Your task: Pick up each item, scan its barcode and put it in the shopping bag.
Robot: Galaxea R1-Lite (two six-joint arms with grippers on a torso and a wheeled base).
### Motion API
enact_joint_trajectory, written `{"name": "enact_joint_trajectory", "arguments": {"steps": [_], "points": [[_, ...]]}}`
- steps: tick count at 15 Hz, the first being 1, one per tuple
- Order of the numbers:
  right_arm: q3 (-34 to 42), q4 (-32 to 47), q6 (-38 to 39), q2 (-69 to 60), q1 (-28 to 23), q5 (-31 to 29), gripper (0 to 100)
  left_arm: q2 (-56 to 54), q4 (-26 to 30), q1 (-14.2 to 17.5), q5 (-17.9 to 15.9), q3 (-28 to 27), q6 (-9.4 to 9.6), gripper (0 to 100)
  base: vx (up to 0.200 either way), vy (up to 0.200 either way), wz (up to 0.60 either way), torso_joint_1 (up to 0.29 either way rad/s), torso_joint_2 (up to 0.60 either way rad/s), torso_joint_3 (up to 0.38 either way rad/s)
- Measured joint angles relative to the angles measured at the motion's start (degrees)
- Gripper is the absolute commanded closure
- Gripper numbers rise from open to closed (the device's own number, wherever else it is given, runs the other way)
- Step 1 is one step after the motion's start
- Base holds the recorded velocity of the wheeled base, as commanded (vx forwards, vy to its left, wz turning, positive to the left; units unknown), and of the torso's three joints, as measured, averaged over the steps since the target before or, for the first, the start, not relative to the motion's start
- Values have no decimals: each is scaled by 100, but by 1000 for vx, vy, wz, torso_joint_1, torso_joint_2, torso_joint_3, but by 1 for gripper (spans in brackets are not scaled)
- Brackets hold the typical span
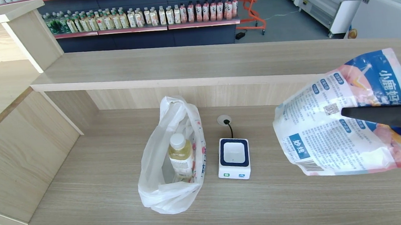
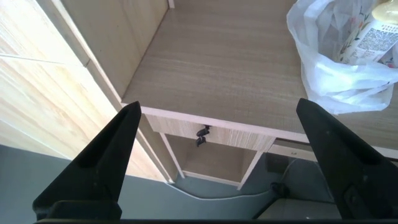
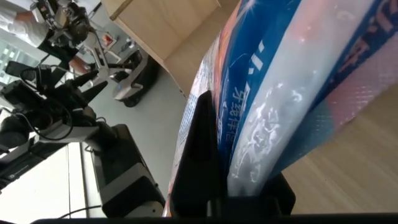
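Clamped between the right gripper's (image 1: 356, 114) fingers, a large blue, pink and white printed packet (image 1: 345, 129) is held in the air above the counter's (image 1: 300, 197) right side, its barcode at the lower corner. A white plastic shopping bag (image 1: 156, 191) is stood open just beside the scanner (image 1: 233, 158); one white-capped bottle (image 1: 180, 155) of yellow drink is contained upright. The left gripper's (image 2: 219, 107) fingers are spread wide, with nothing between them.

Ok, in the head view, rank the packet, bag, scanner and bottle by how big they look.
1. packet, though it is held nearer the camera, so its lead is unsure
2. bag
3. scanner and bottle look alike
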Motion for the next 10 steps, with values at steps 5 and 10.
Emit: {"name": "enact_joint_trajectory", "arguments": {"steps": [5, 10], "points": [[0, 0, 52, 107, 0, 2, 100, 0, 0, 5, 0, 0, -7, 0, 0, 0, 0, 0, 0, 0], [-50, -496, 63, 806, -160, -235, 100, 0, -1, 5, -2, 0, -10, 0, 0, 0, 0, 0, 0, 0]]}}
